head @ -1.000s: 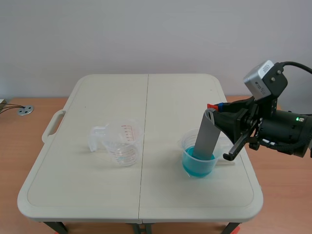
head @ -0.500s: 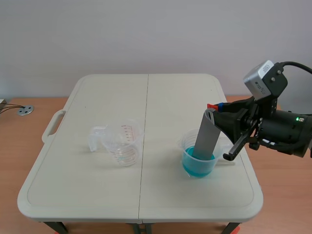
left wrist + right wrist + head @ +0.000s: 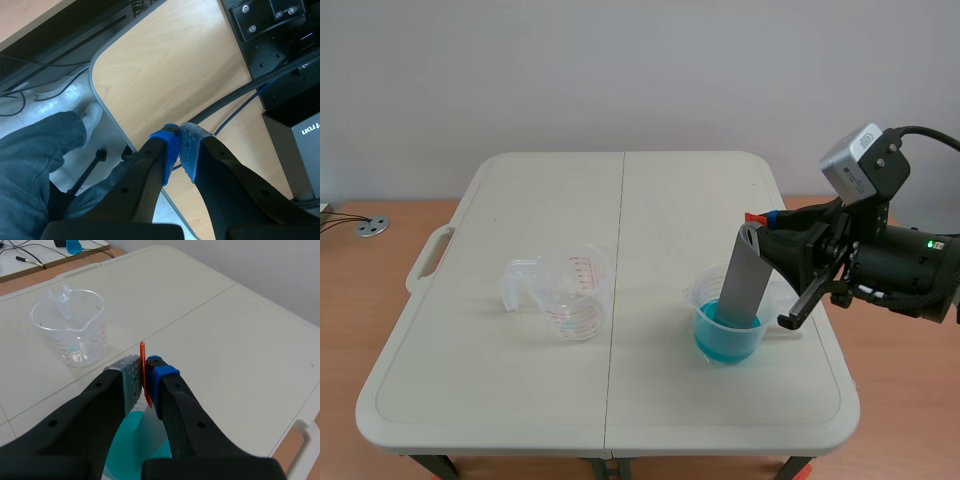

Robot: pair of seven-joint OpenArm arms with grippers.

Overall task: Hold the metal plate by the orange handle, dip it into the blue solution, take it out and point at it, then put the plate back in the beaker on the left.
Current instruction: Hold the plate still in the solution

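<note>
The right arm comes in from the right side of the table (image 3: 520, 200), and its end effector (image 3: 765, 216) is clamped on the thin orange handle (image 3: 754, 216) at the top of the metal plate (image 3: 745, 285). From the right wrist camera, the handle (image 3: 143, 365) stands pinched between the grey pad and the blue pad. The plate leans, with its top tipped toward the right, and its lower end sits down in the blue solution (image 3: 725, 340) inside the clear beaker (image 3: 703, 288) on the right half of the table, fairly near the front edge. A 2nd clear beaker (image 3: 575, 295), with red graduation marks and a handle pointing left, stands on the left half of the table, well apart from the first and holding no plate. The left end effector (image 3: 179, 145) shows only in its own wrist camera: its 2 pads are pressed together with nothing between them, above a wooden surface crossed by a black cable (image 3: 235, 97), with a person's leg in jeans (image 3: 35, 150) and a shoe (image 3: 92, 112) on the floor beyond
</note>
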